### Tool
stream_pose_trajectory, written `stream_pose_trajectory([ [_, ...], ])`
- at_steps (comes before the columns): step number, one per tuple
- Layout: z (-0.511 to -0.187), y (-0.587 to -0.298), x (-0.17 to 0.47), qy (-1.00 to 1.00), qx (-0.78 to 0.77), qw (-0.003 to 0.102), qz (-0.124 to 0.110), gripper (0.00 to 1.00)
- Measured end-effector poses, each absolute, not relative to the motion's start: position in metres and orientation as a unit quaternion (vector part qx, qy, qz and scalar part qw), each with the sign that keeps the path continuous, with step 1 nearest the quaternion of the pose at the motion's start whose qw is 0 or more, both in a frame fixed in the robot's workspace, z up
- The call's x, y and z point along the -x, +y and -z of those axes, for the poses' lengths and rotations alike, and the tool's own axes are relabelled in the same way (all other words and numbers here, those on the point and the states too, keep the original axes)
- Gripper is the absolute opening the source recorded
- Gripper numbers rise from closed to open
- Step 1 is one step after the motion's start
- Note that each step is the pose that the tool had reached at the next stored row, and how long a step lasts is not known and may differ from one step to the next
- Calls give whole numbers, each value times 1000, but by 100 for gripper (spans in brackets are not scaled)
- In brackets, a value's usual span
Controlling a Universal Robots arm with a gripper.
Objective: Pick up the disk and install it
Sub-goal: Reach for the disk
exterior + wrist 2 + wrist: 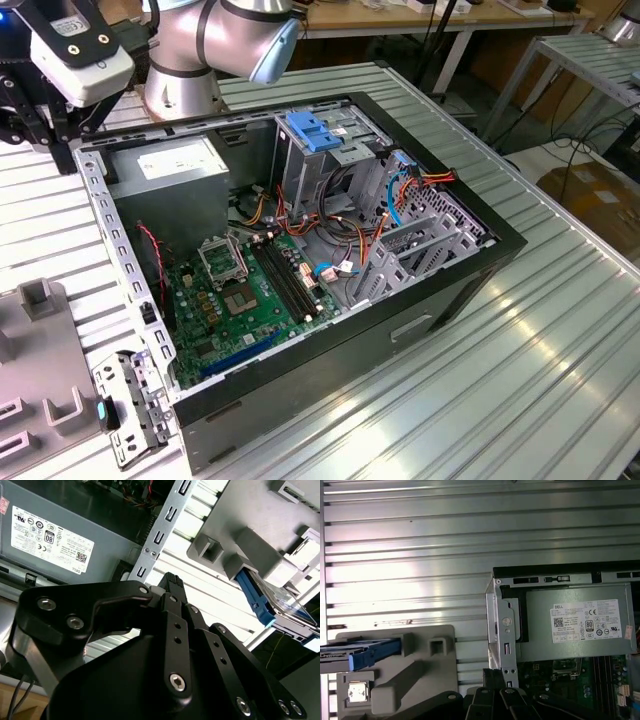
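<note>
Blue-railed disk in grey holder, long axis along table ribs; jaws shut, empty.

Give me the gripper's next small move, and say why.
Probably shift sideways off the computer case toward the grey holder. In the first wrist view the gripper hangs over the case's edge, while the disk rests in the holder beside it, untouched.
</note>
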State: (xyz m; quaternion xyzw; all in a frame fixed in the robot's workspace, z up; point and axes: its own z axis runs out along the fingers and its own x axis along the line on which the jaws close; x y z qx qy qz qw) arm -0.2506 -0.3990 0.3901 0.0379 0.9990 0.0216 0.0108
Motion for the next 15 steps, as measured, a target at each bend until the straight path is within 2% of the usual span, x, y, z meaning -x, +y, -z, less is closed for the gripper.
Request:
stream_pose_trajectory([
  [15, -390, -399, 263, 999, -38, 11, -22, 11],
])
